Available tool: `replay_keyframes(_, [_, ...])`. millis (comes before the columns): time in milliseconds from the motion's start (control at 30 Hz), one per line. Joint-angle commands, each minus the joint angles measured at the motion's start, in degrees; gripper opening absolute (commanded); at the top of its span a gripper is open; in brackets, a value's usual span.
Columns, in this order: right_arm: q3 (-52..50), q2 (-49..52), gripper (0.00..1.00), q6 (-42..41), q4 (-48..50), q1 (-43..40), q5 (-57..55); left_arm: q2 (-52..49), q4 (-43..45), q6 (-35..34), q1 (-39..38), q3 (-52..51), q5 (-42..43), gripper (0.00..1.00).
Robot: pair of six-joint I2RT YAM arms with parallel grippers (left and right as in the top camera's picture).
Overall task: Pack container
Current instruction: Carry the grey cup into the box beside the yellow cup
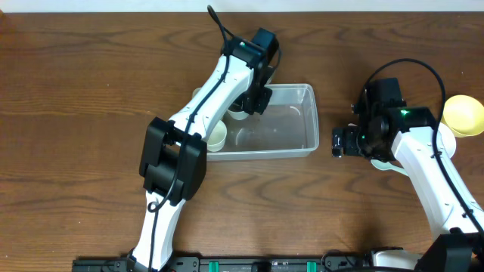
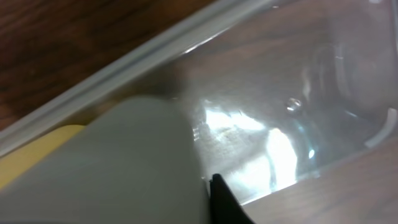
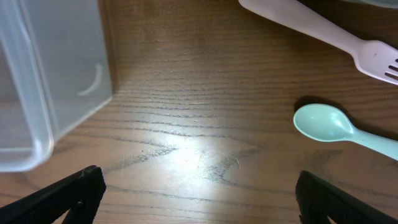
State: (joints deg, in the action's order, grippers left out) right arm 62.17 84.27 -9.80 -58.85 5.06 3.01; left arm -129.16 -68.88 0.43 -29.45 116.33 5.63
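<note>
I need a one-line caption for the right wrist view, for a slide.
Open right gripper over the table, container on one side, teal spoon and white fork on the other.

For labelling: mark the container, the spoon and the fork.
container [image 1: 291, 125], overhead view, bare floor.
spoon [image 3: 323, 122], right wrist view, bowl.
fork [image 3: 311, 28], right wrist view, handle.

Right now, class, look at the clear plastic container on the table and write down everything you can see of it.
The container is a clear plastic tub, rectangular with rounded corners and a rim. It sits upright, lidless, on the wooden table near the middle. Its right part is bare, wood showing through. The left arm reaches over its left end, where a pale bowl shows; whether inside is unclear.
</note>
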Motion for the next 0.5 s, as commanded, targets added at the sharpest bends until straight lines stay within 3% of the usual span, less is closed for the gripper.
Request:
replay_keyframes(0, [0.87, 0.20, 0.99, 0.92, 0.09, 0.59, -0.20, -1.27, -0.26, 0.44, 1.75, 0.74, -0.46, 0.22])
replay_keyframes(133, [0.87, 0.20, 0.99, 0.90, 0.09, 0.59, -0.17, -1.27, -0.26, 0.44, 2.29, 0.74, -0.46, 0.54])
replay_keyframes(167, [0.87, 0.20, 0.99, 0.90, 0.09, 0.59, -0.17, -1.27, -0.28, 0.44, 2.27, 0.74, -0.46, 0.57])
replay_keyframes(467, [0.87, 0.20, 0.99, 0.94, -0.31, 0.59, -0.20, 3.06, -1.55, 0.39, 1.95, 0.92, -0.46, 0.64])
